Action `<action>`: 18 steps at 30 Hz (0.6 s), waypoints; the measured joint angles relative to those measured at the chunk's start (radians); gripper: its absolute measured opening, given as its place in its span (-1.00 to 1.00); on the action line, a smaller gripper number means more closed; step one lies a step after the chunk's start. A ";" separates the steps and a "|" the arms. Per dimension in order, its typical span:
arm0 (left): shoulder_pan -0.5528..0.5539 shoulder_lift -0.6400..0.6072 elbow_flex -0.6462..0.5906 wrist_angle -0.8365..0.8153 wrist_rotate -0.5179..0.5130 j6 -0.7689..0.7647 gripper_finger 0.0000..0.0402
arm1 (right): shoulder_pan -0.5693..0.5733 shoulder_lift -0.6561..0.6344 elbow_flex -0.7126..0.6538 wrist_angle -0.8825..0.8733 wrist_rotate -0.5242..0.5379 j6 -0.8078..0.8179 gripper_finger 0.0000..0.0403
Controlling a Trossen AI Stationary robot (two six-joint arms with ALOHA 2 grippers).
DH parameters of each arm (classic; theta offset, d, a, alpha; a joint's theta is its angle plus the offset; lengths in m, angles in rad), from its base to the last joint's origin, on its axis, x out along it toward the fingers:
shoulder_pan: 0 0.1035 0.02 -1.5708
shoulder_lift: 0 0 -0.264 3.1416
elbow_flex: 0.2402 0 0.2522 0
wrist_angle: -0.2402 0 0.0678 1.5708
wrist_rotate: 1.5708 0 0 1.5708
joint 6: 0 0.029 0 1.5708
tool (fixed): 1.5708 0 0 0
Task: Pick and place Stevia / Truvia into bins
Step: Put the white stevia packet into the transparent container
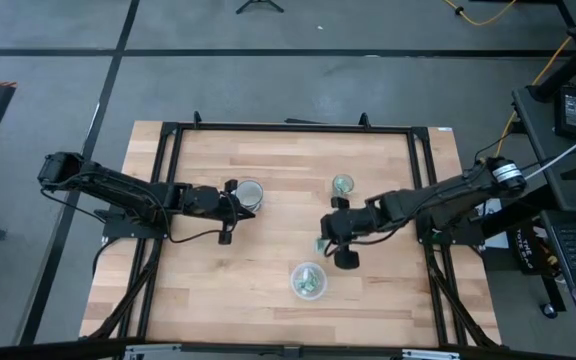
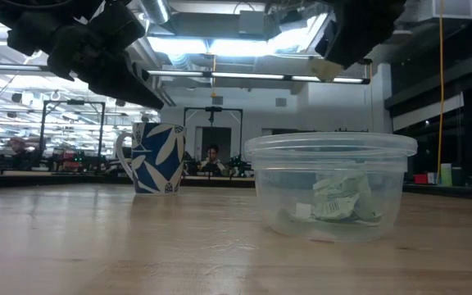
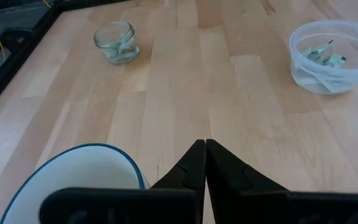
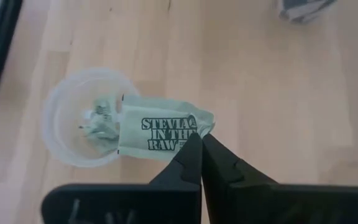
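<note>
Paper Stevia sachet pinched by one corner in right gripper, long axis pointing toward the clear plastic container just ahead and below. Left gripper pressed together, empty, beside the mug, farther off.

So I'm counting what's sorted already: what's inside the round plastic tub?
The plastic tub holds a few crumpled green-and-white packets, piled together, so an exact count is hidden. Another packet hangs above it, pinched in the right gripper.
</note>
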 joint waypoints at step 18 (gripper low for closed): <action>0.000 0.000 0.000 0.033 0.000 0.000 -0.96 | 0.158 0.212 0.277 -0.183 0.044 0.131 -1.00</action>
